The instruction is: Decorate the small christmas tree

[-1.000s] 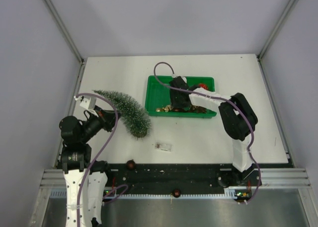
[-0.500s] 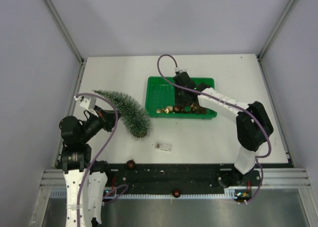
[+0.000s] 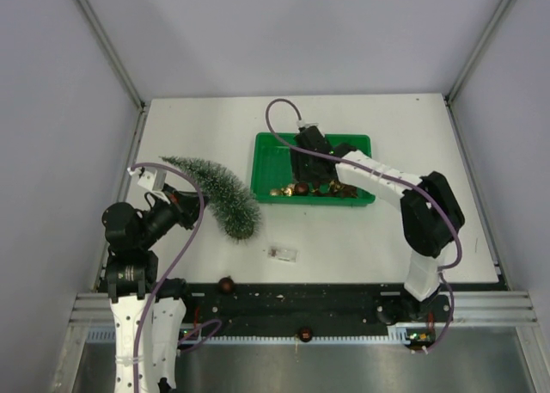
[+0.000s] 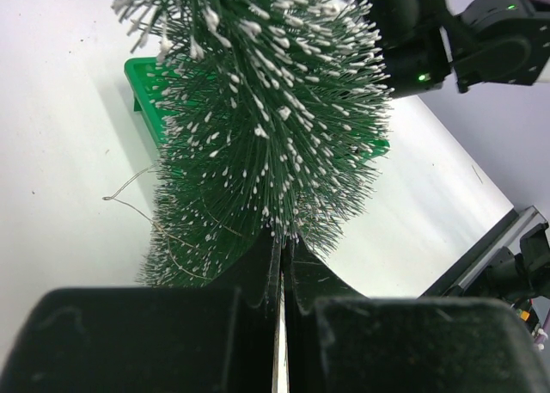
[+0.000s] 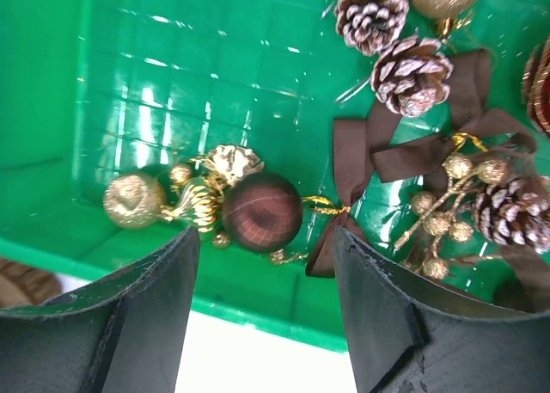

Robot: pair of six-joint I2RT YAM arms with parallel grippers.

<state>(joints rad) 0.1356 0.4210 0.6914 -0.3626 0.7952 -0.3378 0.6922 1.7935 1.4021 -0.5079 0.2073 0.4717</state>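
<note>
While the left end effector (image 4: 281,268) clamps the tree (image 4: 275,109), the open right end effector (image 5: 265,238) over the bauble (image 5: 262,211) could snag the gold ornament (image 5: 202,202) touching it when closing.

No readable text, labels, brands or numbers anywhere; small packet (image 3: 282,254) on table possibly printed, too blurred.

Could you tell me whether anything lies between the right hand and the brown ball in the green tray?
Nothing visible does. The right hand hangs open over the brown ball. Gold ornaments touch its left side and a brown bow lies close on its right, in the wrist view.
</note>
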